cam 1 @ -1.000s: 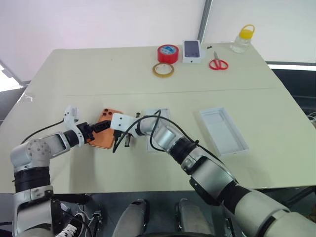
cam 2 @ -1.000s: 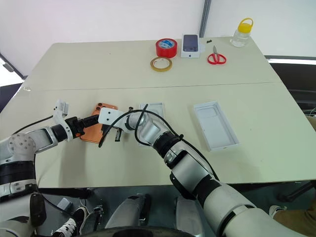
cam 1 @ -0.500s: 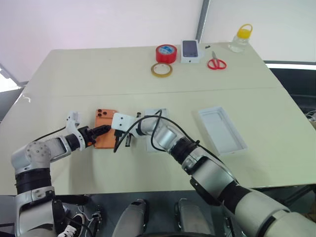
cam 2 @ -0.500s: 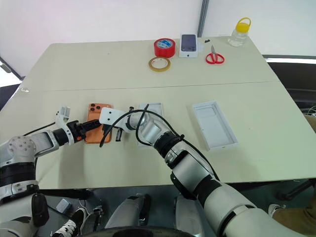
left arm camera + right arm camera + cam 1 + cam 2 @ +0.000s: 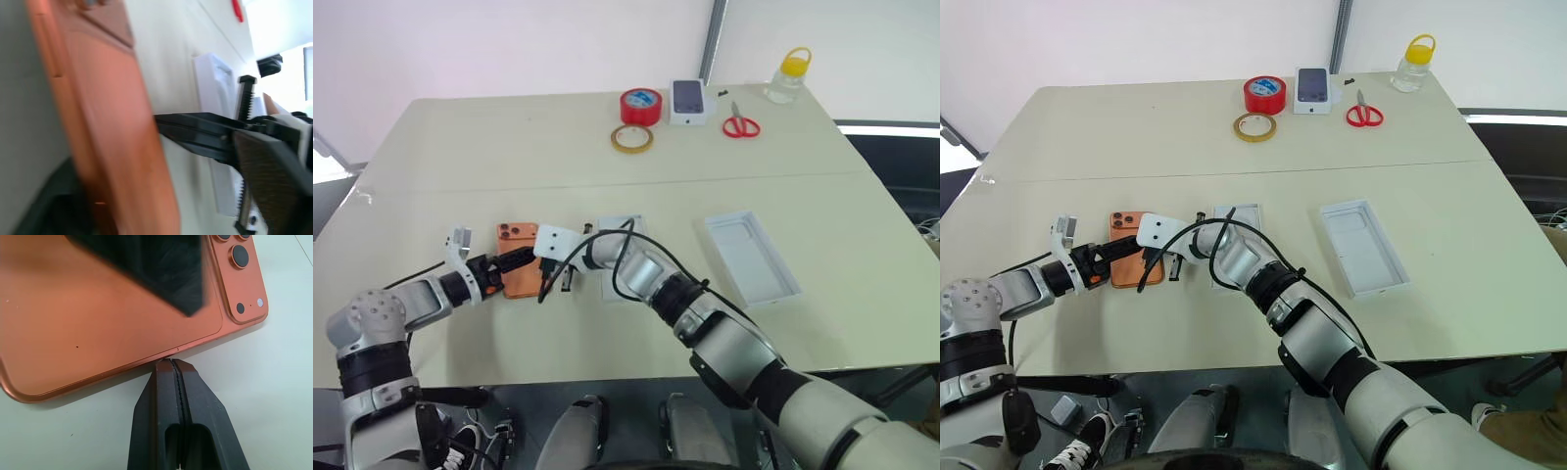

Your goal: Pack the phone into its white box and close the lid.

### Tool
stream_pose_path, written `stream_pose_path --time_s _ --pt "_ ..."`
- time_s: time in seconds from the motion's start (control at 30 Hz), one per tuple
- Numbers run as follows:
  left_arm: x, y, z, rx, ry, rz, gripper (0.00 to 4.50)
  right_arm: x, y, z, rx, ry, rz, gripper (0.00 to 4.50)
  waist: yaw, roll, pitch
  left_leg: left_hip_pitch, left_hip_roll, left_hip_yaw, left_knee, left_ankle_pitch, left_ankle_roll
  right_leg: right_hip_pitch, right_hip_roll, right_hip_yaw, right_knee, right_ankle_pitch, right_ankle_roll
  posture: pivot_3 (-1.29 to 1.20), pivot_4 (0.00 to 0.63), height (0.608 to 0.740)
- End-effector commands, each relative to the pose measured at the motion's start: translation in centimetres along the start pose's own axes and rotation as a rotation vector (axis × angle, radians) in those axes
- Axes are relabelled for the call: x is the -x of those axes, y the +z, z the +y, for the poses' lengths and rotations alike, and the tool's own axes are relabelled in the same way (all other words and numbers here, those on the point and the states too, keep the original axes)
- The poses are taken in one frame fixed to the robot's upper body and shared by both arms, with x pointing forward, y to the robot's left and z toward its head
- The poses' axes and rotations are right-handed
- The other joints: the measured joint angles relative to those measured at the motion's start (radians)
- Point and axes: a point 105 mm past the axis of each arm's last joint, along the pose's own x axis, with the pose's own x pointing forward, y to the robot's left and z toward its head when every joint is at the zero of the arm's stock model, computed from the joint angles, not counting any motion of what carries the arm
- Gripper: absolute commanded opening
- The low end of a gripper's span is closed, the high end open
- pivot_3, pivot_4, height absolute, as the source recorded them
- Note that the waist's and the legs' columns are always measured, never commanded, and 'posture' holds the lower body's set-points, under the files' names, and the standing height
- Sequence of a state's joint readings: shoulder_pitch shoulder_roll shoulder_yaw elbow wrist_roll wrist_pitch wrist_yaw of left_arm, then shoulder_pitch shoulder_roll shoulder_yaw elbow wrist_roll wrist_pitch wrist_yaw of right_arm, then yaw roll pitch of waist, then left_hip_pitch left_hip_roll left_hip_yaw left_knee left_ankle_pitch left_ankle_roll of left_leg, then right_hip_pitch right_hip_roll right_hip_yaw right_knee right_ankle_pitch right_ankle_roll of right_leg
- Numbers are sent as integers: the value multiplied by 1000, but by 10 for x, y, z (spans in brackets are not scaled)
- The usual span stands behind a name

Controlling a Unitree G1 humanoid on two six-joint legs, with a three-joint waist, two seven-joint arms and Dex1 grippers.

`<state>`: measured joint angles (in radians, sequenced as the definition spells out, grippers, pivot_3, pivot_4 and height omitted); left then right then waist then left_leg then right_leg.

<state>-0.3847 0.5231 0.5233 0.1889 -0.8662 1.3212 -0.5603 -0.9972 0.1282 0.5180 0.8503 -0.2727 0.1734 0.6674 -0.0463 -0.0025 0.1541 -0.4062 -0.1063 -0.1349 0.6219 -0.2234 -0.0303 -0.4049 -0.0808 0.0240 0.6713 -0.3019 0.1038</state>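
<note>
The phone (image 5: pixel 1124 260) is straddled by the spread left gripper (image 5: pixel 1126 252); the right gripper (image 5: pixel 177 363), pressed together at its edge, could shove it askew.

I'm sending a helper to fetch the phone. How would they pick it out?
On the beige table, look near the front edge on the left, where the two grippers meet. The phone lies flat there, back up, beside a small white box. It is the only orange slab, with camera lenses at one corner.

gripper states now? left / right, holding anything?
Left gripper: open around the phone, which lies on the table; no grip.
Right gripper: shut, empty, tips at the phone's edge.
</note>
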Motion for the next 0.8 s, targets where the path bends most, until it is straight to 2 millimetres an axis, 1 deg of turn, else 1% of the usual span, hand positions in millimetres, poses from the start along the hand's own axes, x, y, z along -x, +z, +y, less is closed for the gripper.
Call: stream_pose_path --time_s 0.03,0.17,0.2,0.27,0.33,0.47,0.63,0.73,0.77,0.8 --pt "2 -9 10 19 55 21 4456 0 10 1 15 2 -31 0 0 0 0 0 0 0 0 0 0 0 0 0 0 0 0 0 150 740" --pt "3 -9 12 35 54 15 4456 0 10 2 16 4 -31 0 0 0 0 0 0 0 0 0 0 0 0 0 0 0 0 0 150 740" --pt "4 -8 13 48 52 8 4219 0 9 2 17 4 -30 0 0 0 0 0 0 0 0 0 0 0 0 0 0 0 0 0 150 740" --pt "5 -7 13 43 49 3 3584 0 9 1 17 4 -29 0 -1 0 0 0 0 0 0 0 0 0 0 0 0 0 0 0 150 740" --pt "6 -8 12 52 41 8 2647 0 8 1 14 3 -29 0 -1 0 0 0 0 0 -1 0 0 -1 0 0 0 0 0 0 150 740" --pt "6 -12 9 69 21 23 2647 1 6 2 21 3 -22 0 -1 0 0 0 0 0 -1 0 0 -1 0 0 0 0 0 0 150 740" --pt "7 -12 9 95 19 17 2647 1 7 2 20 3 -24 0 -1 0 0 0 0 0 -1 0 0 -1 0 0 0 0 0 0 150 740" --pt "7 -9 8 115 8 1 1736 1 7 2 18 3 -26 0 -1 0 0 0 0 0 -1 0 0 -1 0 0 0 0 0 0 150 740" --pt "6 -9 8 117 7 1 1286 1 7 2 19 4 -26 0 -1 0 0 0 0 0 -1 0 0 -1 0 0 0 0 0 0 150 740" --pt "6 -9 7 119 5 3 675 1 7 3 20 5 -26 0 -1 -1 0 0 0 0 -1 0 0 -1 0 0 0 0 0 0 150 740"
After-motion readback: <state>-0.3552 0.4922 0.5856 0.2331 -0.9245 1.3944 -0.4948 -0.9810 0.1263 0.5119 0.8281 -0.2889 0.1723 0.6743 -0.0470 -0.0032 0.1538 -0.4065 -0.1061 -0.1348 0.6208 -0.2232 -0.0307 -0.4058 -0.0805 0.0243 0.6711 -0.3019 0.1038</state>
